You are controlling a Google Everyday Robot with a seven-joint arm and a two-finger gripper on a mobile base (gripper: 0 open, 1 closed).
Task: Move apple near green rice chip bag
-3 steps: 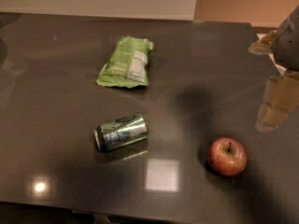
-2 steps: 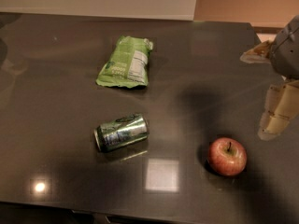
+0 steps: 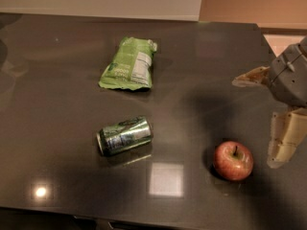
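The apple (image 3: 233, 160), small and red with yellowish patches and a dark stem, sits on the dark table at the front right. The green rice chip bag (image 3: 128, 64), a flat light-green pouch with a white label panel, lies at the back centre-left, well apart from the apple. My gripper (image 3: 255, 123) hangs at the right edge of the camera view, above and just right of the apple. Its two tan fingers (image 3: 286, 137) are spread wide and hold nothing. It does not touch the apple.
A green metallic drink can (image 3: 125, 135) lies on its side between the bag and the apple, left of the apple. The dark glossy table (image 3: 57, 109) ends at its right edge behind the gripper and at its front edge along the bottom.
My gripper has come down and a little to the left, closer to the apple. The apple, can and bag have not moved.
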